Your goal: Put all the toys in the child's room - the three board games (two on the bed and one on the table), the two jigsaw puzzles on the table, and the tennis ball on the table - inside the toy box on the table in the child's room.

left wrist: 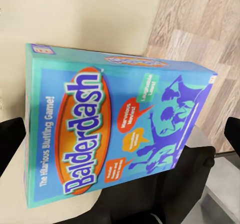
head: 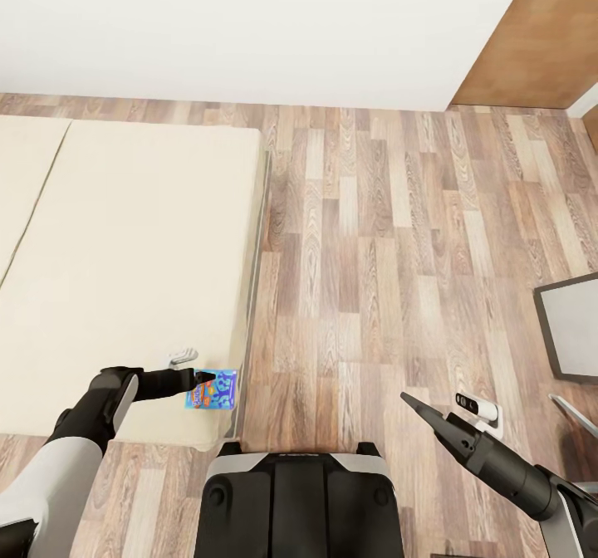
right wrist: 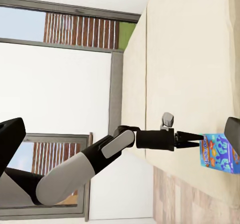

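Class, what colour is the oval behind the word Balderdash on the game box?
Orange, on the blue board game that the left claw holds; clearest in the left wrist view.

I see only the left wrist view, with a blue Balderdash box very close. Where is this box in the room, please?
Observer: In the head view the blue game box is at the near right corner of the bed, next to the wooden floor.
Operator: Does the left gripper hold it?
Observer: The left gripper reaches the box's edge; a firm hold I cannot confirm.
Operator: And the right arm?
Observer: The right gripper hangs over the floor, carrying nothing.
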Motion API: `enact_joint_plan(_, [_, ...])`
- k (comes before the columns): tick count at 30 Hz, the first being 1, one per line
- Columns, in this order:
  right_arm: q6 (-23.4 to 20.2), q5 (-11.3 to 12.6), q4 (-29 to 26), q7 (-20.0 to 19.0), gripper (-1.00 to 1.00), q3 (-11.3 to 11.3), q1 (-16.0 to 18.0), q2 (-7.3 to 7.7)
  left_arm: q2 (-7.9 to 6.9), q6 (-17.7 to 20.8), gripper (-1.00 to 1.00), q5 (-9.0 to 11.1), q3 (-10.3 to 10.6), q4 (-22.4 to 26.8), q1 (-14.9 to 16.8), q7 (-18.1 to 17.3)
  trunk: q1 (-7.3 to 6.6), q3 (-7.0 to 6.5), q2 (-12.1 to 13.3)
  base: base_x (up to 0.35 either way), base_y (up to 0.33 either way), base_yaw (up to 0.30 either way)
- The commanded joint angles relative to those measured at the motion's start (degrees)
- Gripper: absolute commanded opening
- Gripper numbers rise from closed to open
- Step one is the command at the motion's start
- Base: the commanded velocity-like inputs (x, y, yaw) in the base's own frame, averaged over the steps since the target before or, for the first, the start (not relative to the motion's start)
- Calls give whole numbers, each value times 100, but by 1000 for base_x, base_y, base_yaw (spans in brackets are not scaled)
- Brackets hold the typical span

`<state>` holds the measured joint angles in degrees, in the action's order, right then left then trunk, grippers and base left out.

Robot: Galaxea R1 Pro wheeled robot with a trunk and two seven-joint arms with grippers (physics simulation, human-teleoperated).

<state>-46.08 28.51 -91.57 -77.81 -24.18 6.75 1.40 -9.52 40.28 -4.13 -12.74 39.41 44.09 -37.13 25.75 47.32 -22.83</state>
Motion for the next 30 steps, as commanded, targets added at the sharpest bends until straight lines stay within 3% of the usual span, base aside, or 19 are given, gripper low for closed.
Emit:
enact_joint_plan(1, [-50, 16, 1, -6, 100, -1, 2, 1, 1, 32, 100, -44, -26, 7, 3, -47, 3, 6, -9, 0, 0, 0])
enact_joint_plan(30, [-26, 14, 8, -6, 100, -8, 2, 1, 7, 49, 100, -44, -32, 66, 3, -62, 3, 6, -9, 0, 0, 0])
